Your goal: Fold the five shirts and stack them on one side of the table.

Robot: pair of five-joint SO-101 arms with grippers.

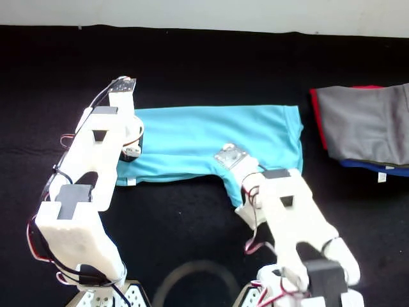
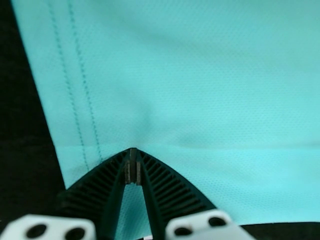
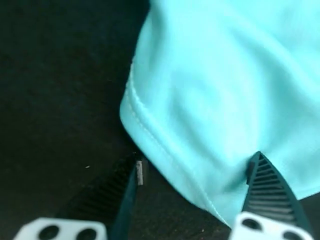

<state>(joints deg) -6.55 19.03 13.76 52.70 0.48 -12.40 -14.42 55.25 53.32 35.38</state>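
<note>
A turquoise shirt [image 1: 211, 137] lies spread sideways on the black table [image 1: 192, 57], its lower part folded up. In the left wrist view my left gripper [image 2: 132, 167] is shut, its tips pinching the turquoise shirt [image 2: 200, 90] beside the stitched hem. From above, that arm [image 1: 96, 147] stands over the shirt's left end. My right gripper [image 3: 198, 167] is open, its fingers straddling the rounded sleeve edge of the shirt [image 3: 225, 75]. The right arm [image 1: 281, 198] sits over the sleeve at the shirt's near edge.
A stack of folded shirts [image 1: 364, 125], grey on top with red and blue edges showing beneath, lies at the table's right side. Bare black table surrounds the turquoise shirt, with open room at the back and front middle.
</note>
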